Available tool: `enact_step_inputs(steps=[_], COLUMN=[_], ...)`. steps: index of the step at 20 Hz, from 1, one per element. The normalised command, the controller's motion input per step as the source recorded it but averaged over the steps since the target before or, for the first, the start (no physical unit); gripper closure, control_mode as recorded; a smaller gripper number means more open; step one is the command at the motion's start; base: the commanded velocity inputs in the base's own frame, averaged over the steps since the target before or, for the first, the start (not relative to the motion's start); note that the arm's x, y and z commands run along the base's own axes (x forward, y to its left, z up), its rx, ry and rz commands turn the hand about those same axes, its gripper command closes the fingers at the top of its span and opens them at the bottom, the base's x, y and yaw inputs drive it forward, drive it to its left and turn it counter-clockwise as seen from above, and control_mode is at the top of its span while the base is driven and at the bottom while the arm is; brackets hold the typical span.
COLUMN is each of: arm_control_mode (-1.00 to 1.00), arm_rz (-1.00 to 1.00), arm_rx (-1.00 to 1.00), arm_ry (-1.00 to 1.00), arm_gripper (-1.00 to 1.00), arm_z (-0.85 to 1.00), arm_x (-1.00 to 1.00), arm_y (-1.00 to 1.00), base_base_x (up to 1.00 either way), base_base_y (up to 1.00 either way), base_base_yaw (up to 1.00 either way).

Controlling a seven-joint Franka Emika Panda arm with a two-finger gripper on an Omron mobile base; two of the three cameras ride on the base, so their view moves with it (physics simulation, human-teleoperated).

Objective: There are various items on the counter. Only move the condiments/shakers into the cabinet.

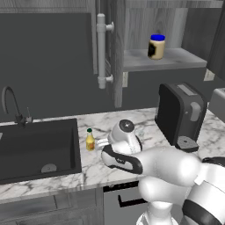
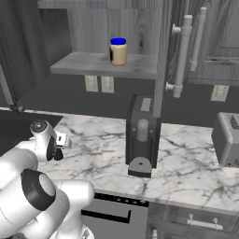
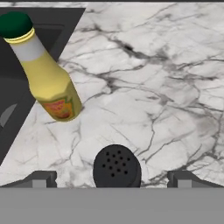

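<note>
Marble tabletop (image 1: 145, 118) is seen in the left base view, where the yellow green-capped bottle (image 1: 90, 140) is stood near the dark sink (image 1: 37, 147) and the blue-lidded jar (image 1: 156, 46) is placed on the cabinet shelf (image 1: 176, 60) above the black coffee machine. In the right base view the jar is set on the same shelf of the open cabinet (image 2: 140, 28), above the coffee machine. In the hand view the tool (image 3: 110, 180) is held spread wide and empty, the black shaker (image 3: 117, 166) is seen between its tips, and the bottle is stood just beside the sink edge.

Tabletop (image 3: 175, 65): white marble, grey veins. Sink (image 1: 35, 149): dark. Bottle (image 3: 46, 74): yellow, green cap, red label. Shaker (image 3: 117, 166): black, perforated top. Jar (image 1: 156, 46): dark-and-cream, blue lid. Cabinet (image 2: 116, 21): grey wood-grain. Coffee machine: black
</note>
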Motion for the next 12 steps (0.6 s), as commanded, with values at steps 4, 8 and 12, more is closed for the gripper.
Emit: enact_step_inputs(steps=[4,8,12], arm_control_mode=[-1.0,-1.0,-1.0], arm_rz=[0.0,0.0,0.0], arm_rx=[-0.01,-0.01,0.0], arm_ry=[0.0,0.0,0.0], arm_gripper=[-1.0,1.0,1.0], arm_z=[-0.08,-0.09,-0.01], arm_x=[0.03,0.03,0.03], arm_y=[0.02,0.0,0.0], base_base_x=[0.0,0.0,0.0], base_base_y=[0.0,0.0,0.0], base_base_yaw=[0.0,0.0,0.0])
